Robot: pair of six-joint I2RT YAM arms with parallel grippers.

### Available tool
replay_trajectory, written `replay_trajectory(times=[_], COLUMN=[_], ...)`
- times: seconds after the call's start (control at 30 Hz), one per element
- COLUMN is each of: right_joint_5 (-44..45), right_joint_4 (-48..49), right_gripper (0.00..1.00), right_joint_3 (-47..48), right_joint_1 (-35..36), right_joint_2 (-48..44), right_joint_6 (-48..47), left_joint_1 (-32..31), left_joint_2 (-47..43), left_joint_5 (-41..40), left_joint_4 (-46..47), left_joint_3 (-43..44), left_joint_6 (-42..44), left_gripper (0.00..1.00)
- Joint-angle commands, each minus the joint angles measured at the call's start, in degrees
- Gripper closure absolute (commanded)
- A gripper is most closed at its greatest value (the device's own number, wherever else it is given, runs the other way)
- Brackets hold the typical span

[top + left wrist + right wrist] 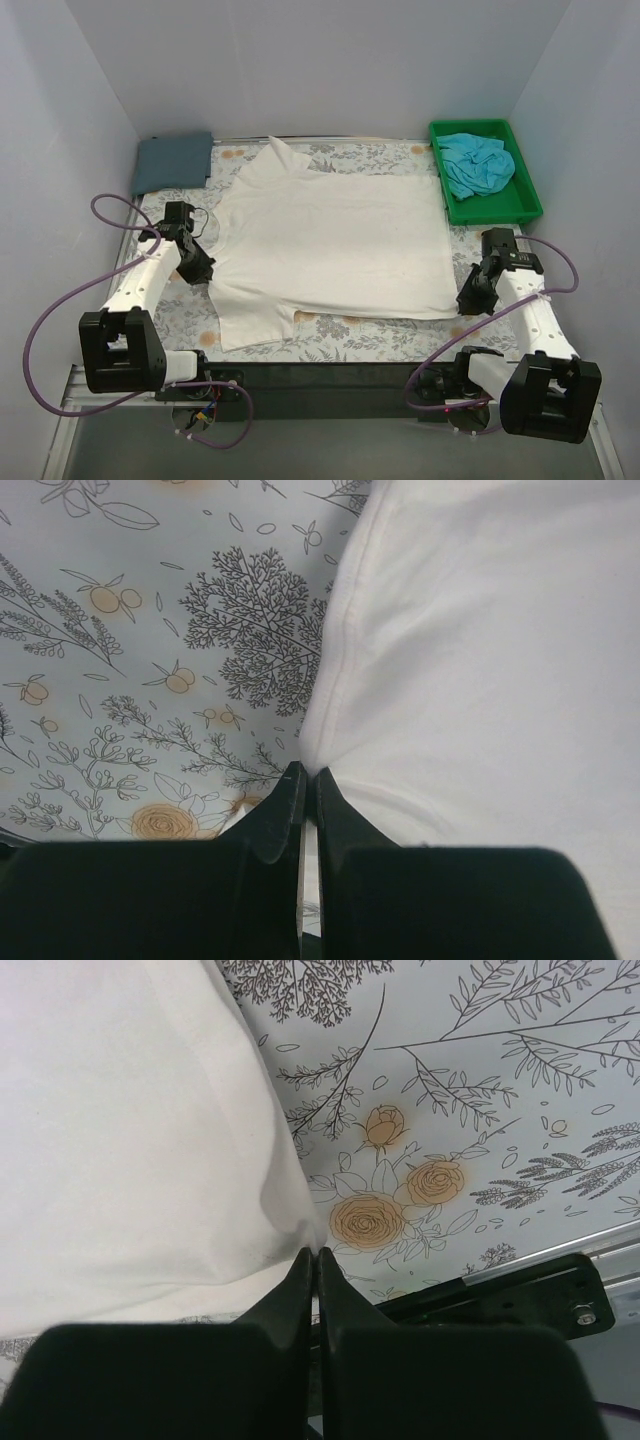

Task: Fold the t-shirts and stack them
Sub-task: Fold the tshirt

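**Both pincers nipped onto the cream shirt's edges**

The cream-white t-shirt (330, 245) lies spread flat over the middle of the tabletop, on the floral table cover (330, 338). One sleeve sticks out toward the far edge and another toward the near edge.

The left gripper (200, 270) sits low at the shirt's left side, close to the table's left edge. In its wrist view the two black fingers (282, 810) are squeezed together, and the cloth's hem puckers into their tips, so it has the shirt pinched.

The right gripper (470, 300) is down at the shirt's near-right corner. Its fingers (290, 1290) are likewise pressed together, with the cloth drawn to a point between them.

The slate blue-grey t-shirt (173, 162) lies folded flat in the far-left corner. The turquoise t-shirt (478, 165) is crumpled in a green tray (530, 207) at the far-right corner, just beyond the right arm.
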Motion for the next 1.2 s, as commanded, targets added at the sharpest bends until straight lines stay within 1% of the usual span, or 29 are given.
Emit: replay_trajectory(times=[0.0, 0.1, 0.3, 0.53, 0.83, 0.97, 1.17], right_joint_5=[0.32, 0.15, -3.89, -8.02, -7.24, -6.89, -6.97], right_joint_4=[-2.72, -2.63, -1.4, 1.06, 4.13, 5.01, 5.89], right_gripper=[0.99, 0.99, 0.99, 0.99, 0.99, 0.99, 0.99], right_joint_3=[3.93, 6.39, 9.56, 14.48, 21.68, 24.85, 28.98], right_joint_1=[-1.16, -1.51, -1.6, -1.6, -1.6, -1.51, -1.6], right_joint_2=[0.96, 2.02, 6.32, 13.0, 21.96, 24.78, 29.52], right_joint_6=[-3.51, -4.92, -6.77, -8.44, -9.5, -9.41, -9.67], left_joint_1=[2.21, 2.83, 2.92, 2.92, 2.92, 2.92, 2.83], left_joint_2=[-1.35, -0.74, 1.9, 7.43, 14.99, 16.84, 19.74], left_joint_5=[-0.98, -1.25, 0.95, 2.44, 5.07, 5.26, 5.26], left_joint_4=[-1.17, -0.99, 0.59, 1.64, 2.7, 2.26, 2.17], left_joint_3=[1.78, 2.39, 4.06, 8.02, 12.85, 15.92, 18.21], left_joint_6=[1.43, 1.78, 1.25, 1.61, 1.96, 1.96, 1.96], left_gripper=[1.0, 1.0, 1.0, 1.0, 1.0, 1.0, 1.0])
